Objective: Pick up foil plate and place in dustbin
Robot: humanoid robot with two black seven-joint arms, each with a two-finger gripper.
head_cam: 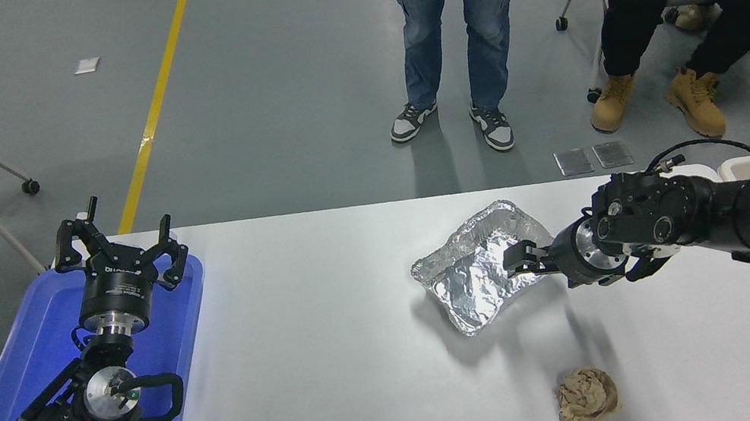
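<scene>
While resting on the table (341,371), foil plate (479,277) (tilted) at open right gripper (524,257) jaws.

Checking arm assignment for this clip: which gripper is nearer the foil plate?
Right. The right gripper is at the foil plate, jaws open at its right rim. The left gripper hangs over the blue tray, far to the plate's left.

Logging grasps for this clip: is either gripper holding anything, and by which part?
The right gripper holds nothing, its jaws open at the foil plate's right rim; the left gripper holds nothing.
</scene>
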